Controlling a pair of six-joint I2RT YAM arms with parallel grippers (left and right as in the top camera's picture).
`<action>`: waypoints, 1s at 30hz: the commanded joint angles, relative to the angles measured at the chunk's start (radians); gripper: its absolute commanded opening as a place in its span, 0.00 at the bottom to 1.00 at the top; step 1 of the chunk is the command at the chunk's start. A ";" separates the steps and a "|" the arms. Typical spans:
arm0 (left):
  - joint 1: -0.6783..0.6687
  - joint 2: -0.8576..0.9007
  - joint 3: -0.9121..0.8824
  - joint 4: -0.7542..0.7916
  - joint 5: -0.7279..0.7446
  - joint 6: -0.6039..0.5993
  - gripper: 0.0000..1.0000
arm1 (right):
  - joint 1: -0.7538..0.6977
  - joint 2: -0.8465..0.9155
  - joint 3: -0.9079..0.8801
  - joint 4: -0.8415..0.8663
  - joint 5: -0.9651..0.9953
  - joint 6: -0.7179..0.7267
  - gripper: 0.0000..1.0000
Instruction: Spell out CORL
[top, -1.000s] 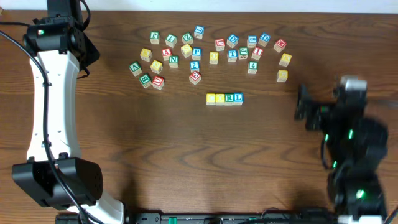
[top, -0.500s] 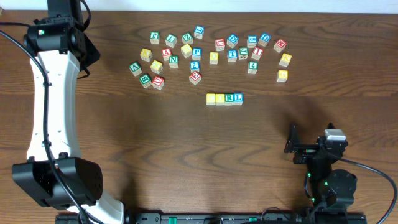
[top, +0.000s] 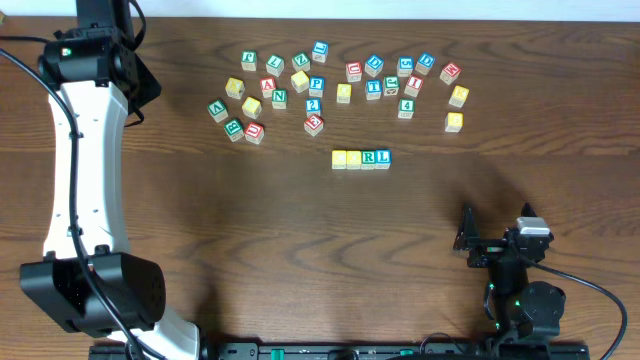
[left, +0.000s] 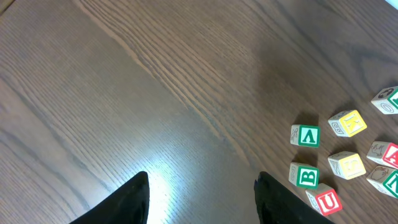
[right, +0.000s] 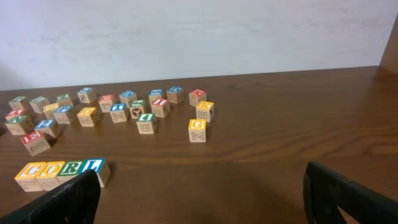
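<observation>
The four cubes stand in a straight row reading CORL near the table's middle: yellow-topped C and O, green R, blue L. The right wrist view shows the CORL row at lower left, partly behind a finger. My right gripper sits low at the front right, well away from the row. In its own view the right gripper is open and holds nothing. My left gripper hangs at the far back left; the left gripper is open over bare wood.
Several loose letter cubes lie scattered in a band behind the row. Green A, green B and red U cubes lie right of the left fingers. A pale wall closes the table's far side.
The right arm has drawn back from the table's right middle toward the front right edge and settled low. The left arm and the cubes have not moved.
</observation>
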 joint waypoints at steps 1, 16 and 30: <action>0.000 0.013 -0.008 -0.003 -0.006 -0.009 0.54 | -0.013 -0.010 -0.010 0.009 -0.006 -0.012 0.99; 0.000 0.013 -0.008 -0.003 -0.006 -0.009 0.54 | -0.013 -0.009 -0.016 0.023 -0.005 -0.012 0.99; 0.000 0.013 -0.008 -0.003 -0.006 -0.009 0.54 | -0.013 -0.009 -0.016 0.023 -0.005 -0.012 0.99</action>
